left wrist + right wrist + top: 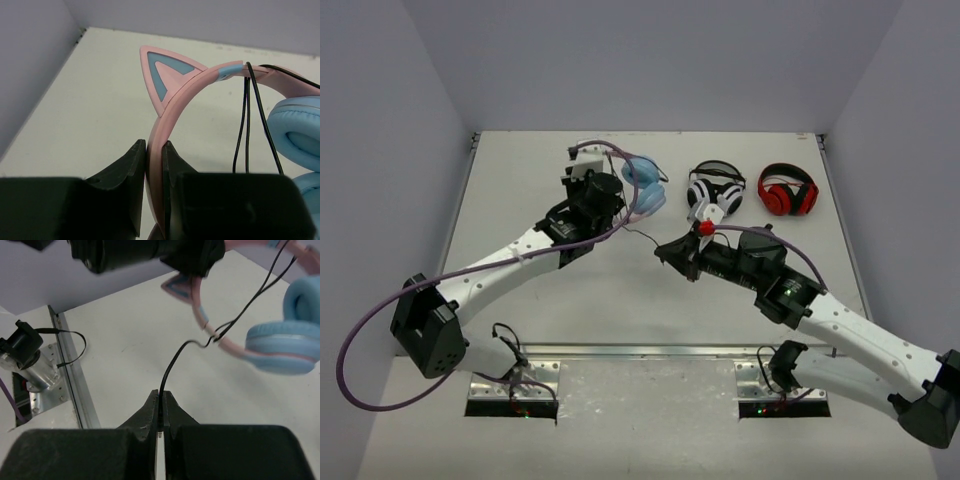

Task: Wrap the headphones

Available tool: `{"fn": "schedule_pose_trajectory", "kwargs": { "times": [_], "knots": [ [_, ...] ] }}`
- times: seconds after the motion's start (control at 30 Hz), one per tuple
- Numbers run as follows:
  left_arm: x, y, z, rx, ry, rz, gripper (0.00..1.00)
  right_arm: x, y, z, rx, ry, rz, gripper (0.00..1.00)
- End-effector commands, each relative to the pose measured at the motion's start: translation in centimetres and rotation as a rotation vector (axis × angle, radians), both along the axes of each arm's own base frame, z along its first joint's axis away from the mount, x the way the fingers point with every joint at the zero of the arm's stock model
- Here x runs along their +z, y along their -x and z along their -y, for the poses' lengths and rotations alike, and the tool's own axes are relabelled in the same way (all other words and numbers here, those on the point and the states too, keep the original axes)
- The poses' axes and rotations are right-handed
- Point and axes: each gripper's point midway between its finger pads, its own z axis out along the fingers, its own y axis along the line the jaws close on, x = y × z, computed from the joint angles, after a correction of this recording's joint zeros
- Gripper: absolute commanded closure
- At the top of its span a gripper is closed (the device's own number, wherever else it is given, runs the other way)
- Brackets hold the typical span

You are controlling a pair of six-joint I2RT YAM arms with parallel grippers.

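Observation:
The headphones (645,186) have a pink cat-eared headband (175,95) and light blue ear cups (295,127). My left gripper (154,150) is shut on the headband below one cat ear and holds the pair up off the table. The thin black cable (248,125) hangs in loops over the headband. My right gripper (161,399) is shut on the cable (170,371) near its plug end; the cable runs up from it to the headband (210,330). In the top view the right gripper (670,252) sits just right of table centre.
A white-and-black pair of headphones (715,188) and a red-and-black pair (788,190) lie at the back right of the table. A metal rail (650,352) runs along the near edge. Walls stand on three sides.

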Motion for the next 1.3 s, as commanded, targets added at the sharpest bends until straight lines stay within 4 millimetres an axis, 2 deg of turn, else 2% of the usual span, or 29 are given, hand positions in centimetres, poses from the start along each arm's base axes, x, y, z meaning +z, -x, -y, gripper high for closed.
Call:
{"fn": "schedule_pose_trajectory", "kwargs": {
  "times": [0.0, 0.03, 0.07, 0.1, 0.13, 0.2, 0.23, 0.27, 0.3, 0.37, 0.4, 0.43, 0.47, 0.53, 0.67, 0.83, 0.87, 0.97, 1.07, 1.2, 1.27],
  "knots": [
    [-2.1, -0.3, 1.7, -0.068, 0.111, 0.002, 1.00, 2.0, -1.0, 0.5, -0.029, 0.082, 0.089, 0.99],
    [-2.7, -0.1, 2.7, -0.130, 0.158, -0.007, 1.00, 2.1, -1.5, 0.6, -0.044, 0.101, 0.101, 0.99],
    [-4.8, 0.5, 2.8, -0.155, 0.154, -0.040, 1.00, 2.5, -2.1, 0.7, -0.061, 0.132, 0.125, 0.99],
    [-4.2, 0.8, 3.5, -0.197, 0.195, -0.002, 1.00, 2.0, -3.0, 1.3, -0.110, 0.169, 0.124, 0.99],
    [-4.7, 1.2, 4.5, -0.267, 0.215, -0.005, 1.00, 1.7, -3.7, 1.7, -0.137, 0.210, 0.147, 0.99],
    [-5.9, 2.2, 5.5, -0.360, 0.242, 0.003, 1.00, 2.2, -4.9, 2.2, -0.182, 0.242, 0.184, 0.99],
    [-6.5, 2.8, 7.0, -0.465, 0.247, -0.021, 1.00, 2.2, -5.5, 2.5, -0.205, 0.256, 0.190, 0.99],
    [-6.7, 3.3, 7.7, -0.510, 0.257, -0.023, 1.00, 2.3, -6.2, 2.4, -0.219, 0.278, 0.204, 0.99],
    [-8.0, 4.1, 8.6, -0.577, 0.253, -0.066, 1.00, 2.3, -6.6, 2.4, -0.227, 0.297, 0.214, 0.99],
    [-8.9, 5.1, 9.4, -0.640, 0.254, -0.095, 1.00, 3.0, -8.0, 2.8, -0.273, 0.343, 0.253, 0.99],
    [-9.0, 5.6, 9.7, -0.669, 0.263, -0.099, 1.00, 2.4, -8.7, 2.8, -0.278, 0.372, 0.252, 0.99],
    [-10.2, 6.5, 10.2, -0.712, 0.276, -0.131, 1.00, 2.4, -9.2, 2.9, -0.286, 0.387, 0.256, 0.99],
    [-10.5, 7.0, 10.5, -0.739, 0.286, -0.144, 1.00, 2.6, -9.9, 3.3, -0.301, 0.398, 0.262, 0.99],
    [-11.5, 8.2, 10.9, -0.788, 0.310, -0.183, 1.00, 1.6, -10.6, 3.1, -0.287, 0.425, 0.251, 0.99],
    [-11.8, 9.8, 11.6, -0.864, 0.325, -0.228, 1.00, 0.2, -11.5, 3.1, -0.254, 0.480, 0.283, 0.99],
    [-11.3, 12.5, 13.2, -1.002, 0.344, -0.298, 1.00, -0.4, -12.2, 3.8, -0.272, 0.519, 0.331, 0.99],
    [-11.3, 12.9, 13.5, -1.022, 0.348, -0.312, 1.00, 0.0, -12.5, 4.1, -0.290, 0.508, 0.353, 0.99],
    [-12.0, 14.6, 13.9, -1.032, 0.322, -0.386, 1.00, -0.1, -12.9, 4.8, -0.301, 0.507, 0.350, 0.99],
    [-11.6, 14.4, 12.9, -0.985, 0.314, -0.367, 1.00, -0.7, -13.0, 5.3, -0.305, 0.506, 0.331, 0.99],
    [-10.3, 14.3, 12.8, -0.989, 0.324, -0.322, 1.00, -1.4, -12.6, 5.5, -0.302, 0.481, 0.295, 0.99],
    [-9.9, 14.1, 12.7, -0.981, 0.314, -0.314, 1.00, -1.8, -12.2, 5.6, -0.302, 0.470, 0.276, 0.93]
  ]
}}
